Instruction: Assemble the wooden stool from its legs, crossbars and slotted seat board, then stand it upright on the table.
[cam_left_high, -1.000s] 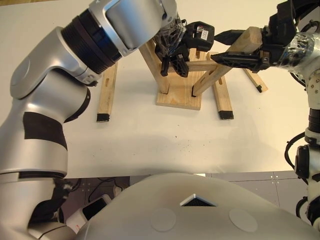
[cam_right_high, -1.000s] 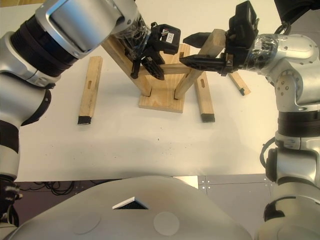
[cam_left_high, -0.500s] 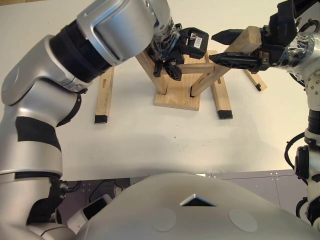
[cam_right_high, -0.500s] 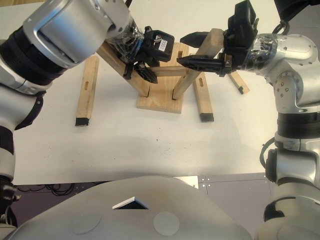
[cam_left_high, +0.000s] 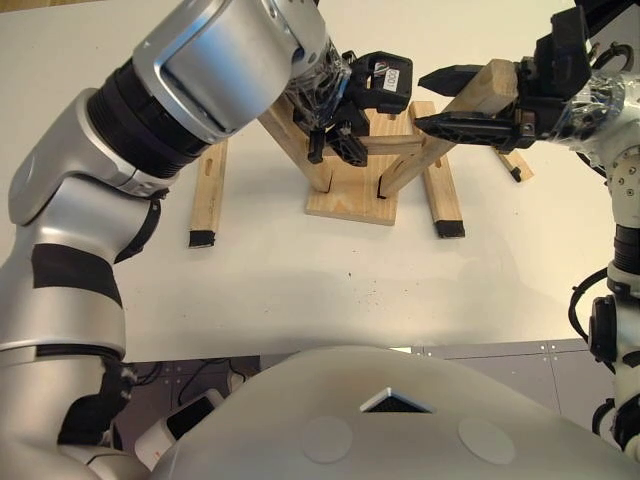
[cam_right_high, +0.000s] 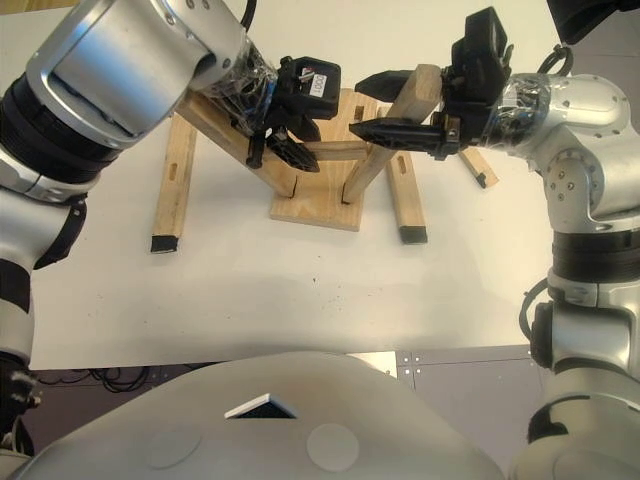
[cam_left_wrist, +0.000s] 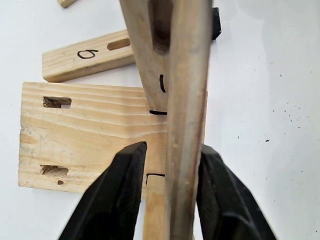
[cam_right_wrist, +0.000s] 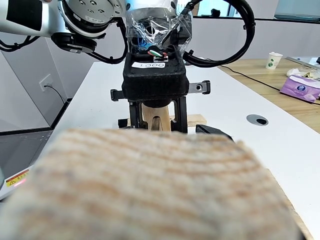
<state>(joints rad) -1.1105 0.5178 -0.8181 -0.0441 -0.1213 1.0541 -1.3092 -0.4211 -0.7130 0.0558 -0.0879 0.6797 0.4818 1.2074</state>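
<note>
Left eye view: the slotted seat board (cam_left_high: 350, 205) lies flat on the white worktop (cam_left_high: 300, 290). Two legs stand tilted in its slots, a left leg (cam_left_high: 305, 160) and a right leg (cam_left_high: 430, 160), and a crossbar (cam_left_high: 400, 143) runs between them. The left pincer (cam_left_high: 337, 150) reaches down from above and is partly open around the crossbar close to the left leg. The right pincer (cam_left_high: 424, 100) clasps the top end of the right leg, with one finger on either side of the wood.

Right eye view: a loose leg (cam_right_high: 172, 185) lies flat to the left of the seat board. A second loose leg (cam_right_high: 408, 205) lies just to its right. A third piece (cam_right_high: 480, 170) lies farther right, partly under the right arm.

Left wrist view: the black fingers (cam_left_wrist: 117, 195) stand on either side of the crossbar, with the seat board and its open slots below.

Right wrist view: blurred wood grain of the held leg sits close to the camera. The left pincer is farther off, over the worktop.
</note>
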